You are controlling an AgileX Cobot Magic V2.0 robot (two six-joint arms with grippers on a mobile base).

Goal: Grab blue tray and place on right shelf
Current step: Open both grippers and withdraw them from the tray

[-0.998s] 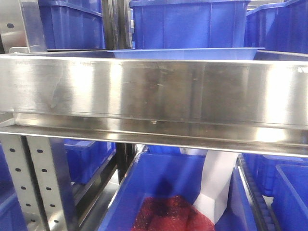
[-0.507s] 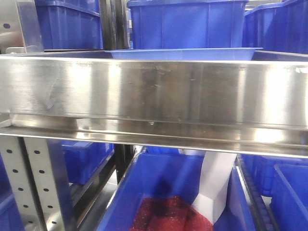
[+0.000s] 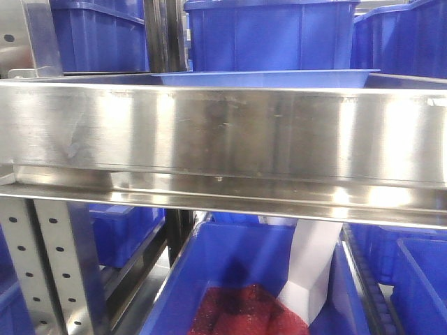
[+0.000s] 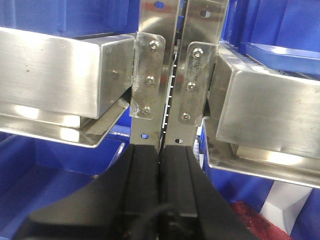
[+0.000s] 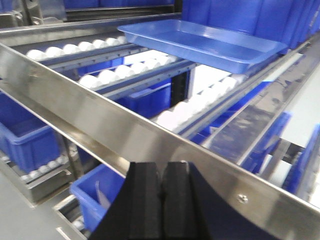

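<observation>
The blue tray [image 5: 200, 42] is a shallow light-blue tray lying on the white rollers of the right shelf [image 5: 150, 135], behind its tall steel front lip. In the front view only its rim [image 3: 265, 78] shows above the shelf lip [image 3: 223, 136]. A corner of it shows in the left wrist view [image 4: 282, 52]. My right gripper [image 5: 162, 172] is shut and empty, just in front of the lip, well short of the tray. My left gripper [image 4: 160, 155] is shut and empty, below the perforated uprights [image 4: 170, 75] between two shelves.
Deep dark-blue bins [image 3: 272, 31] stand behind the tray. More bins sit on lower levels; one [image 3: 237, 279] holds a red mesh and a white sheet. A second steel shelf [image 4: 60, 75] is left of the uprights. Roller lanes [image 5: 100, 75] run across the shelf.
The front view has shifted slightly; the shelf and the tray rim sit a little lower and to the left in the frame. Nothing was taken hold of or let go.
</observation>
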